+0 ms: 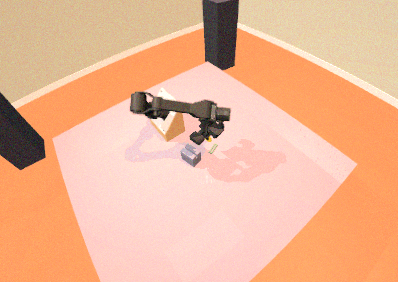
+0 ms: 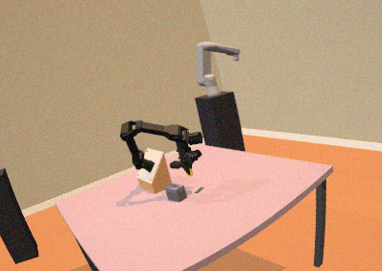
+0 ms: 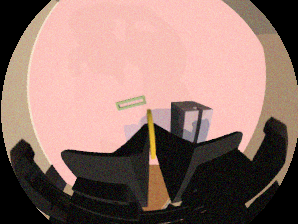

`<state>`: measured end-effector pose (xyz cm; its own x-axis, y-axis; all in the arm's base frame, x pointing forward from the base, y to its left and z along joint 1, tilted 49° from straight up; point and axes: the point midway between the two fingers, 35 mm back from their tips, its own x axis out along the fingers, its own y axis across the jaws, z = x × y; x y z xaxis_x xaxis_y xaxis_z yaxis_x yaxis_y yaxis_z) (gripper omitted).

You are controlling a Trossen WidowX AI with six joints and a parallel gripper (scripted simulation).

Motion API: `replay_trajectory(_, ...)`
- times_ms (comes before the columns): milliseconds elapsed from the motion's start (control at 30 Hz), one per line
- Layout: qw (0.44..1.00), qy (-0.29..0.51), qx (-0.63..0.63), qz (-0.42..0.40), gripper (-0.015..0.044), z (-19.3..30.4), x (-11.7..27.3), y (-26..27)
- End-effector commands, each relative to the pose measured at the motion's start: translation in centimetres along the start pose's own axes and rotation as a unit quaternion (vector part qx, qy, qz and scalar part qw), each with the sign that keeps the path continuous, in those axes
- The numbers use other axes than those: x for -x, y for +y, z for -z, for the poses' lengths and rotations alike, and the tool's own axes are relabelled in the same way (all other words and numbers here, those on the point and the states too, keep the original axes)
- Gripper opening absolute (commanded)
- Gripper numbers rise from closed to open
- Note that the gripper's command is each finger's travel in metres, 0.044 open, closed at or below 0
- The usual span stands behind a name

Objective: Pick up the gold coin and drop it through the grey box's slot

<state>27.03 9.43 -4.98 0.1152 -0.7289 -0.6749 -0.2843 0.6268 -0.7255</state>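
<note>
The gold coin point(image 1: 209, 139) point(image 2: 191, 172) point(image 3: 151, 131) is held up in the air, seen edge-on in the wrist view. My gripper point(image 3: 149, 127) is shut on it, and the coin sticks out past the fingertips. The green holder point(image 1: 213, 148) point(image 2: 199, 190) point(image 3: 131, 103) lies on the table, empty, to the left of the coin in the wrist view. The closed grey box point(image 1: 191, 156) point(image 2: 176, 192) point(image 3: 176, 122) stands on the table, to the right of the coin in the wrist view. Its slot shows as a dark line there. The coin is not over the box.
A wedge-shaped block point(image 1: 175, 128) point(image 2: 156, 183) with a white sloping face and orange-tan sides stands behind the grey box, under the arm's base. The pink table point(image 1: 139, 210) point(image 2: 133, 231) carries everything. Dark pedestals point(image 1: 220, 40) point(image 2: 220, 120) stand beyond the table.
</note>
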Motion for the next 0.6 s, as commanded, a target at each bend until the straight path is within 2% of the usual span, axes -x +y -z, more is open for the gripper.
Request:
replay_trajectory(0, 1.000, 0.000, 0.002, 0.001, 0.0000, 0.4, 0.1, -1.2)
replay_trajectory(567, 1.000, 0.000, 0.002, 0.002, 0.0000, 1.9, 0.0, -5.3)
